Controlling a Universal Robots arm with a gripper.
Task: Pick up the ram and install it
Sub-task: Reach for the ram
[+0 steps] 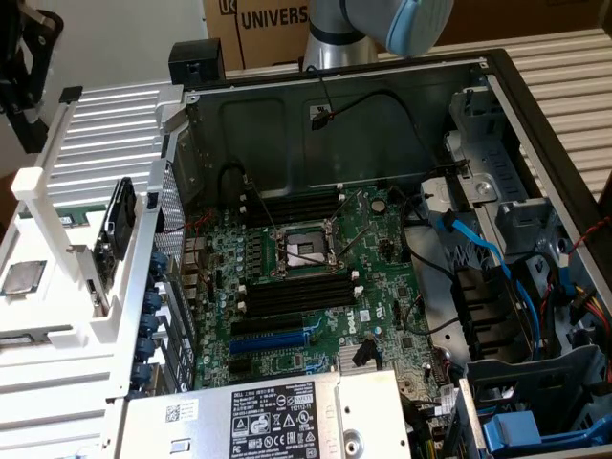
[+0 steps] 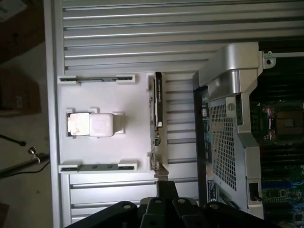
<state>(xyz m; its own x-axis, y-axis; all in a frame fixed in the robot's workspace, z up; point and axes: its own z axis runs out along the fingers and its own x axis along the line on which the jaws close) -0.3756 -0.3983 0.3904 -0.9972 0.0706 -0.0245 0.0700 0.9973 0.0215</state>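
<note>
Exterior view. The white holder (image 1: 33, 191) sits on the ribbed tabletop (image 1: 574, 67), and the open computer case (image 1: 287, 115) is just beside it on the exterior view's right. An expansion card stands on edge along the holder's side nearest the case, dark and upright. A square processor chip (image 1: 21, 277) lies flat on the holder's side away from the case. Past the holder, inside the case, I see the motherboard (image 1: 382, 287), with long black memory slots (image 1: 296, 292) and a blue expansion slot (image 1: 277, 337). The robot arm (image 1: 382, 24) shows above the case's back wall, with its gripper hanging near the holder.

Wrist view. I am looking down on the holder (image 2: 109, 95). The expansion card sits on edge in the groove on the holder's case side, with the case's grille (image 2: 223, 142) just beyond it. The chip (image 2: 76, 123) lies in the holder's middle pocket, with a white block (image 2: 101, 124) touching it on the expansion card's side. The end effector (image 2: 166, 187) is closed up tight and has hold of nothing. Its dark tip lies in line with the expansion card's groove at one end of the holder, apart from the ram. I cannot tell its height over the holder.
</note>
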